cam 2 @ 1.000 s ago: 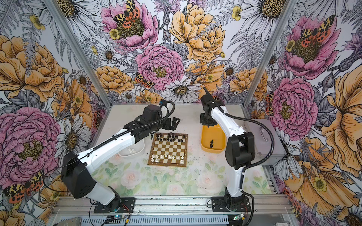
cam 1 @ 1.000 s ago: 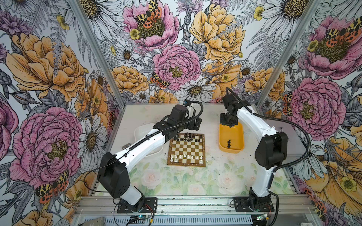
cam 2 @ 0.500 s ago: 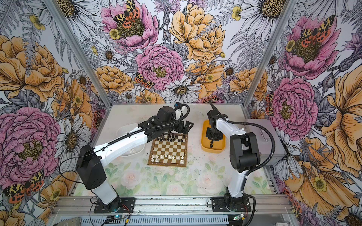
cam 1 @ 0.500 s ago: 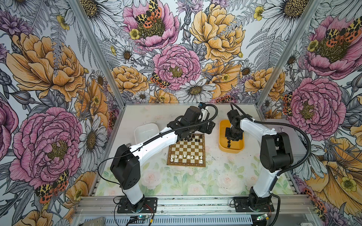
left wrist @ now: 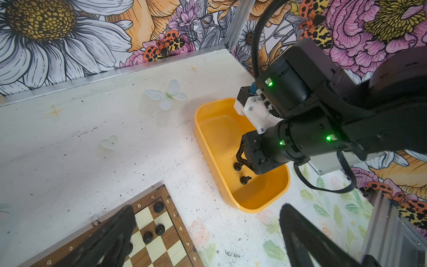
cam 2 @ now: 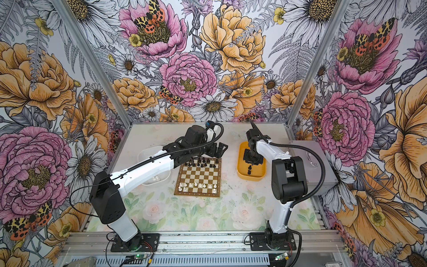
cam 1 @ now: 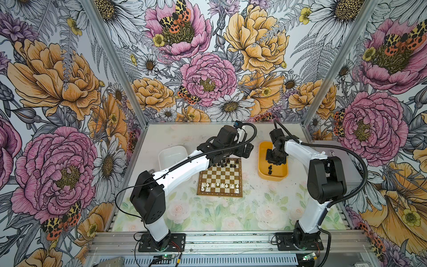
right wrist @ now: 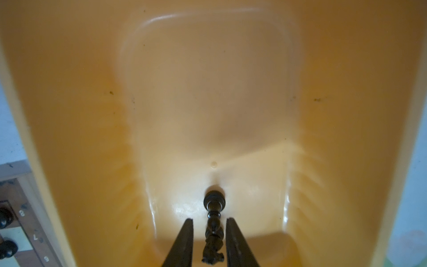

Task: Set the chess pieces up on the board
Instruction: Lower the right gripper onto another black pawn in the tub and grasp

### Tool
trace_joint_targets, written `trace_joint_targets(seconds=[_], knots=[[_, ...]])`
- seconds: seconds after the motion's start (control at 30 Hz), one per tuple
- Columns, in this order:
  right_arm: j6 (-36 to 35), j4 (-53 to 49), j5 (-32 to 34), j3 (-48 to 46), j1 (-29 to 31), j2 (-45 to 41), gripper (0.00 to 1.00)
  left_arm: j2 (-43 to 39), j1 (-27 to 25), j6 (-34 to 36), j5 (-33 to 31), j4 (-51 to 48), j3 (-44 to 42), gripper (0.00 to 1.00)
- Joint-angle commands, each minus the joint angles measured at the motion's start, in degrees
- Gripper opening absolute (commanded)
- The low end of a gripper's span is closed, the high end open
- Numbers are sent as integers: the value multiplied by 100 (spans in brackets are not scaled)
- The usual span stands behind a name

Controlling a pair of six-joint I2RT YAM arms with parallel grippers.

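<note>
The right gripper (left wrist: 240, 163) reaches into the yellow tray (left wrist: 208, 129) near the worktop's (left wrist: 92, 138) corner, jaws at a black chess piece (left wrist: 237, 166). A second black piece (left wrist: 245, 179) lies just beside it. Black pawns (left wrist: 159, 207) stand on the board (left wrist: 161, 245).

On the board (left wrist: 176, 222) we read 8, 7, 6, 5, 4 along 1 edge and b, c, g, h along the next.
</note>
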Motion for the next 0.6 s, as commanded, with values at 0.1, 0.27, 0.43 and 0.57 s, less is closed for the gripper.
trace_joint_targets(seconds=[0.1, 0.27, 0.43, 0.57], knots=[[-46, 137, -86, -153, -25, -92, 26, -154, -10, -10, -165, -38, 55, 99], [-96, 174, -82, -200, -19, -72, 26, -197, -26, -20, -190, -54, 38, 99], [-107, 218, -99, -245, -23, -44, 25, -206, -58, -36, -259, -88, 30, 99], [-143, 234, -99, -237, -36, -10, 25, -224, -77, -47, -293, -104, 3, 99]])
